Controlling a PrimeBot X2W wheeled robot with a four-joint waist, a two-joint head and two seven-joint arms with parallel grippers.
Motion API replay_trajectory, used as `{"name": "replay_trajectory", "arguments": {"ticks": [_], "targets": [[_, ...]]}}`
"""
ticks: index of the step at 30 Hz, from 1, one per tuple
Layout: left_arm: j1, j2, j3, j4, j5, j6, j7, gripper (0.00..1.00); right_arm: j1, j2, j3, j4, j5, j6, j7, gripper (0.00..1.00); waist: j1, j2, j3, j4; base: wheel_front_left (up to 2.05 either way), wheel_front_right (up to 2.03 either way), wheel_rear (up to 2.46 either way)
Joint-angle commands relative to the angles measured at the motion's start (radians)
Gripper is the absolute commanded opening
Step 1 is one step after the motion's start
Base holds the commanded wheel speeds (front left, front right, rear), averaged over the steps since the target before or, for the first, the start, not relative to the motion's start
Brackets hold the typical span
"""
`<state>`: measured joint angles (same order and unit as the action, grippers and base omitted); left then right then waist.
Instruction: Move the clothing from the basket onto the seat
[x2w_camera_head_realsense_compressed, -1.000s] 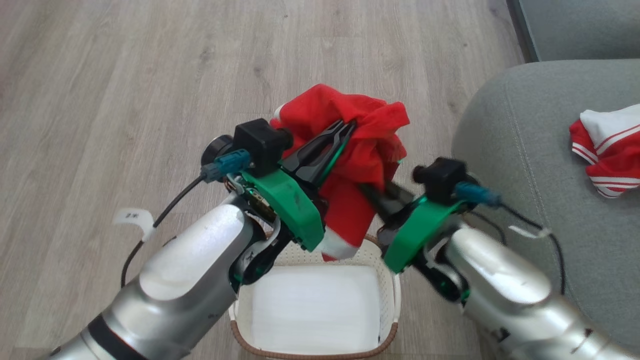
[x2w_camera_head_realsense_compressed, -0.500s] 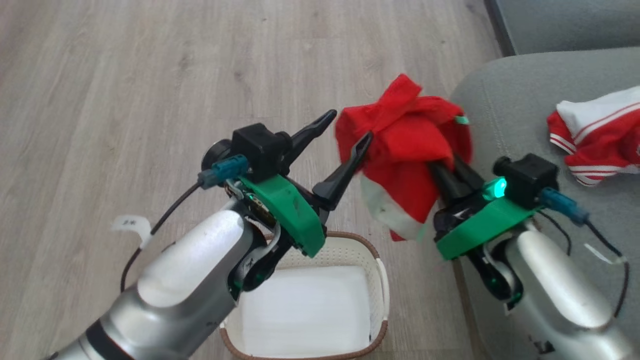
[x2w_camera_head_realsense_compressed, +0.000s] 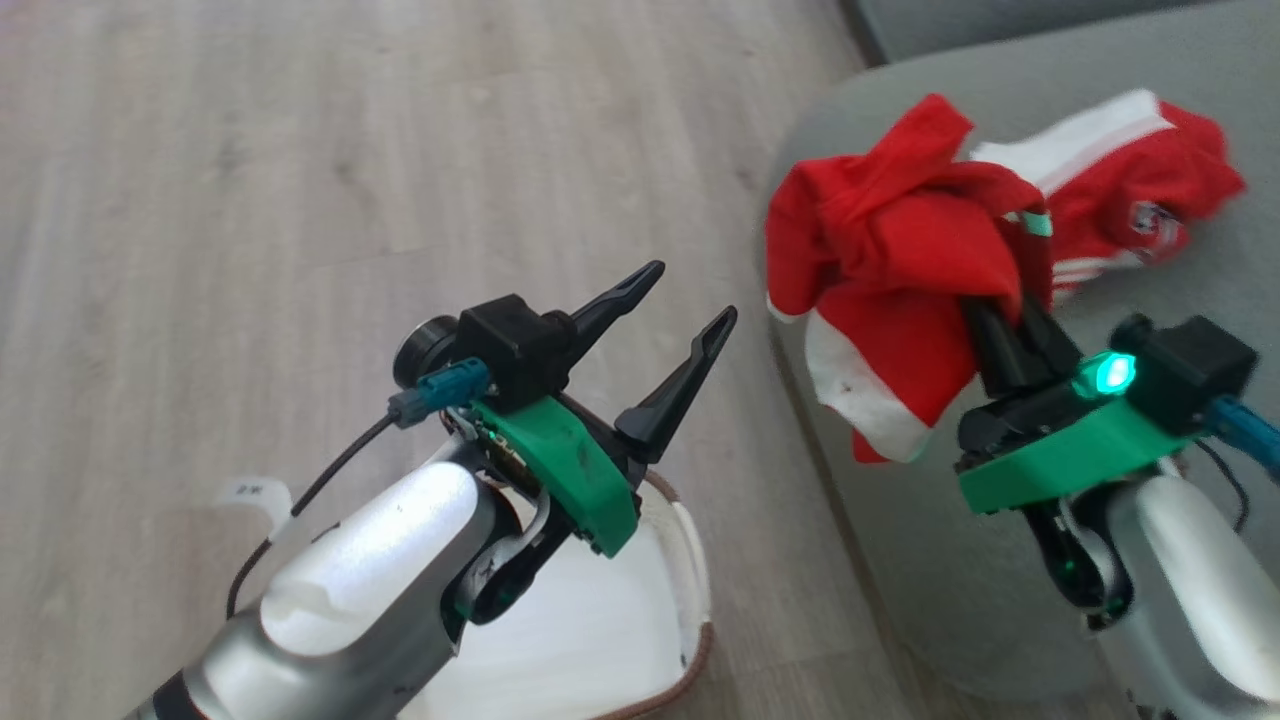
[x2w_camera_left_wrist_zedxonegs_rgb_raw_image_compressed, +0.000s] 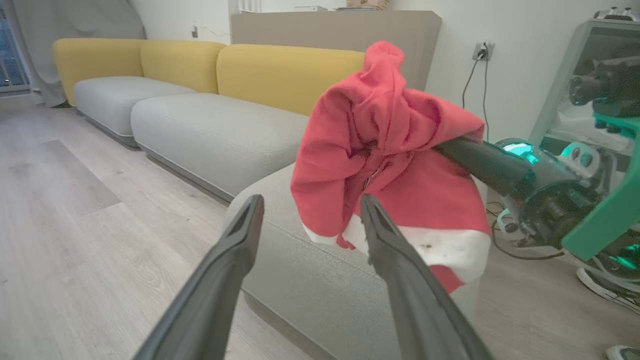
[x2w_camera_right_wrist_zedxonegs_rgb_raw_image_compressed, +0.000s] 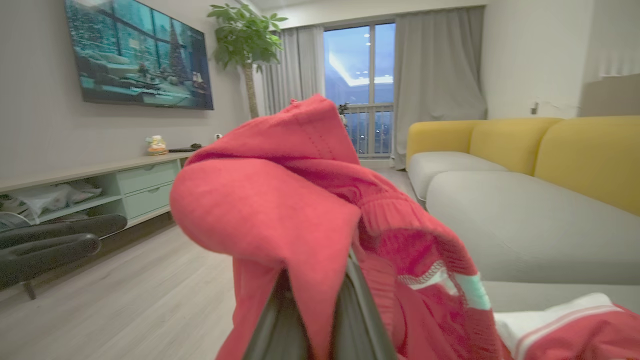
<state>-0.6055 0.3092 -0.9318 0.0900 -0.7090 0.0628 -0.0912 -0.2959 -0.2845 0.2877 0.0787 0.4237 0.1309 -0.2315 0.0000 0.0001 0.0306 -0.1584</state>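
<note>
Two red garments: jersey (x2w_camera_head_realsense_compressed: 1150, 170) lies on the seat (x2w_camera_head_realsense_compressed: 900, 540), far right; shorts (x2w_camera_head_realsense_compressed: 900, 240) hang clamped in my right pincer (x2w_camera_head_realsense_compressed: 990, 310) over the seat's left edge, not yet released; my left pincer (x2w_camera_head_realsense_compressed: 692, 292) wide, empty, above the basket (x2w_camera_head_realsense_compressed: 690, 560).

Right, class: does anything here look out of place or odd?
The shorts hang bunched from the shut right gripper over the seat, not laid down, and their white hem carries dark specks. The jersey lies crumpled on it.

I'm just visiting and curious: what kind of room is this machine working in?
Most likely a home living room: there is a long sofa with yellow backs, a wall-mounted TV and a tall potted plant.
</note>
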Motion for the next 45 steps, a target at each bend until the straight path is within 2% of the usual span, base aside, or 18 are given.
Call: {"name": "replay_trajectory", "arguments": {"ticks": [1,10,20,28,35,39,45], "targets": [[-0.026,0.025,0.036,-0.035,0.010,0.005,-0.009,1.00,0.000,-0.009,-0.010,-0.055,-0.010,0.000,0.007,0.00,0.0000,-0.0001,0.017,-0.055,0.00,0.00,0.00],[-0.028,0.044,0.029,-0.029,0.026,0.006,-0.019,1.00,0.045,0.008,-0.070,-0.140,-0.039,0.000,0.036,0.00,0.0000,-0.0001,0.050,-0.194,0.00,0.00,0.00],[-0.038,0.048,0.021,-0.019,0.033,0.003,-0.024,1.00,0.077,0.029,-0.115,-0.192,-0.061,0.000,0.044,0.00,0.0000,-0.0001,0.079,-0.309,0.00,0.00,0.00],[-0.046,0.048,0.018,-0.019,0.035,0.005,-0.024,1.00,0.089,0.034,-0.132,-0.212,-0.064,0.000,0.046,0.00,0.0000,-0.0001,0.086,-0.348,0.00,0.00,0.00],[-0.067,0.050,0.010,-0.030,0.043,0.002,-0.013,1.00,0.048,0.029,-0.157,-0.194,-0.050,0.000,0.046,0.00,0.0000,-0.0001,0.121,-0.343,0.00,0.00,0.00],[-0.079,0.056,0.007,-0.038,0.045,-0.002,-0.004,1.00,-0.019,0.011,-0.174,-0.140,-0.039,0.000,0.058,0.00,0.0000,-0.0001,0.146,-0.329,0.00,0.00,0.00],[-0.106,0.066,0.005,-0.053,0.052,-0.007,0.014,1.00,-0.164,-0.044,-0.198,0.012,0.012,0.000,0.083,0.00,0.0000,-0.0001,0.189,-0.296,0.00,0.00,0.00]]}}
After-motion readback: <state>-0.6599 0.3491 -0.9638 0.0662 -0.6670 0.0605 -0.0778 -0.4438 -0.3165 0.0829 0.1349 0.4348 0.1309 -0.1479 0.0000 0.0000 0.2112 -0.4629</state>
